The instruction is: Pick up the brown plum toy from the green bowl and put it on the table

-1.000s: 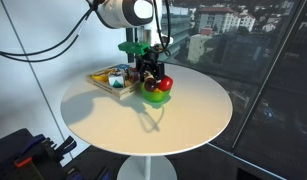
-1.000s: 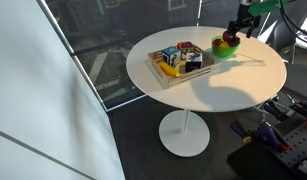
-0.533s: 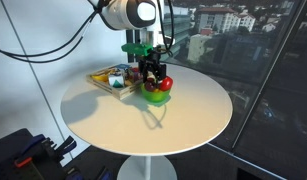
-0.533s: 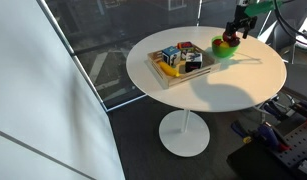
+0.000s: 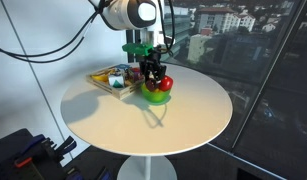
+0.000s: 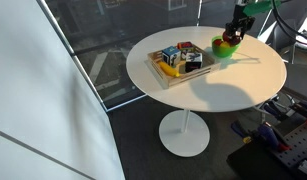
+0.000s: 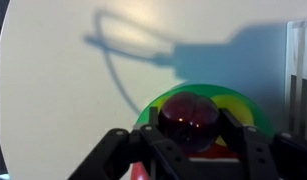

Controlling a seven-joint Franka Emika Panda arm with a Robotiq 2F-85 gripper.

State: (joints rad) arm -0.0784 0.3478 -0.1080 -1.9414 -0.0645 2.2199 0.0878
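Note:
In the wrist view the brown plum toy (image 7: 189, 118) sits between my gripper (image 7: 190, 135) fingers, which press on both of its sides. Under it lies the green bowl (image 7: 158, 103), with a yellow fruit toy (image 7: 236, 108) in it. In both exterior views my gripper (image 5: 151, 72) (image 6: 233, 31) hangs just over the green bowl (image 5: 153, 97) (image 6: 224, 51) on the round white table (image 5: 183, 115) (image 6: 218, 85). A shiny red fruit toy (image 5: 165, 85) (image 6: 228, 42) lies in the bowl beside the fingers. The plum can be seen between the fingers in the exterior views.
A rectangular wooden tray (image 5: 105, 78) (image 6: 179, 62) with several small toys stands on the table near the bowl. A window wall runs behind the table. Cables hang from the arm. Dark equipment (image 5: 23, 152) stands on the floor beside the table.

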